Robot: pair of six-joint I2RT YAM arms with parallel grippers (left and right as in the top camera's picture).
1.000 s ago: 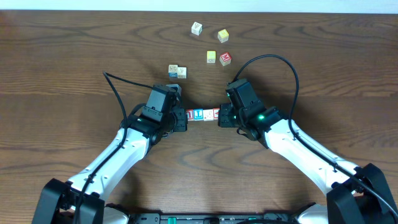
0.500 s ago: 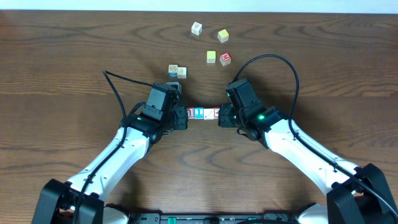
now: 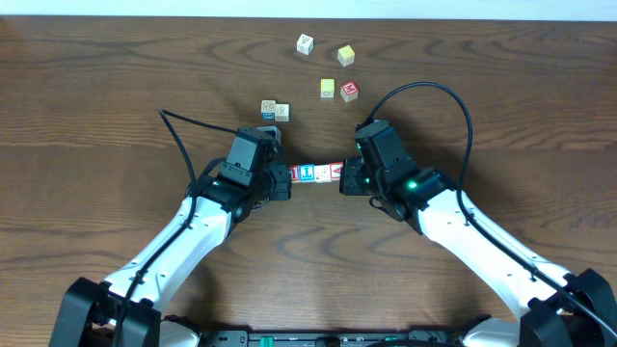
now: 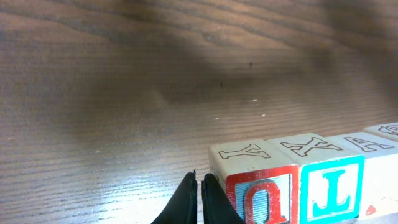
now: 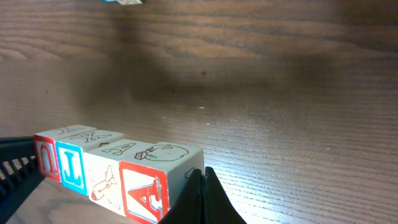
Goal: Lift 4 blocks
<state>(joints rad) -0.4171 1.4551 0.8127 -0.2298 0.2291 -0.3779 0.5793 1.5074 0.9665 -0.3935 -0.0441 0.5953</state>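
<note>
Overhead, both arms reach in from the near edge of the desk (image 3: 87,106) with elbows out and forearms converging on the middle. The left gripper (image 3: 285,180) and right gripper (image 3: 345,177) face each other tip to tip. The row of four blocks (image 3: 315,174) is pressed end to end between them. Past the row lie a pair of loose cubes (image 3: 275,111) and a yellow cube (image 3: 328,89) just beside a red cube (image 3: 349,91). A white cube (image 3: 305,43) and a second yellow cube (image 3: 345,55) sit near the far edge. Bare wood spreads wide to either side of the arms.

In the left wrist view the jaws are together, their tips against the outer end of the U-lettered red block (image 4: 261,199). The blue block (image 4: 329,194) is next along. Open wood runs ahead.

In the right wrist view the jaws are likewise together, butted against the A-lettered red block (image 5: 144,194). The white block (image 5: 102,180) comes after it. Whether the row clears the desk, I cannot tell.
</note>
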